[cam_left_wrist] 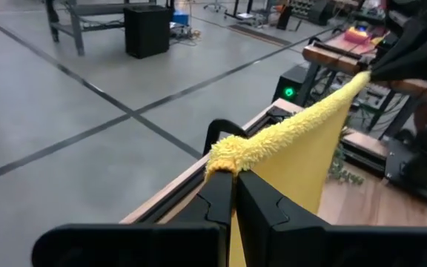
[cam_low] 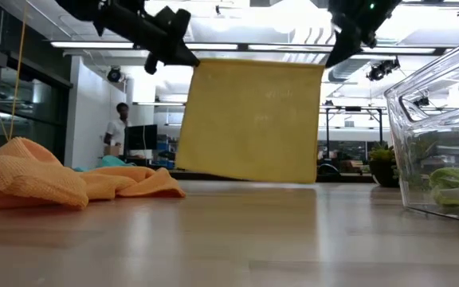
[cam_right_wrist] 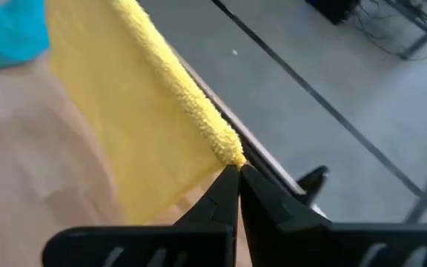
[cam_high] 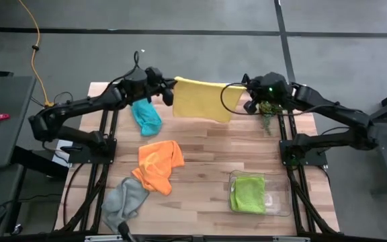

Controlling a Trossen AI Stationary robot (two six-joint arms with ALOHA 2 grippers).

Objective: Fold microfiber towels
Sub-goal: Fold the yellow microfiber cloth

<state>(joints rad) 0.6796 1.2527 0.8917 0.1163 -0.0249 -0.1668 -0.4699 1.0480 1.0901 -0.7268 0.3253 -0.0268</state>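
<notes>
Hanging stretched between both tools, the yellow towel is pinched at one top corner by the left tool and at the other by the right tool, above the worktop's far edge. Both grips are only on corner tips, so pulling further apart could slip one free, and lowering unevenly could leave a crooked fold.

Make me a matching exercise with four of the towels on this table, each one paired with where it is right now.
Things:
1. yellow towel
2. lime green towel
3. teal towel
4. grey towel

Places:
A. lying near the table's front left corner
B. inside the clear plastic tray
C. held up by its top corners, between the left pincer and the right pincer
D. lying on the table under the left arm, near the far edge

Pairs: 1-C, 2-B, 3-D, 4-A
</notes>
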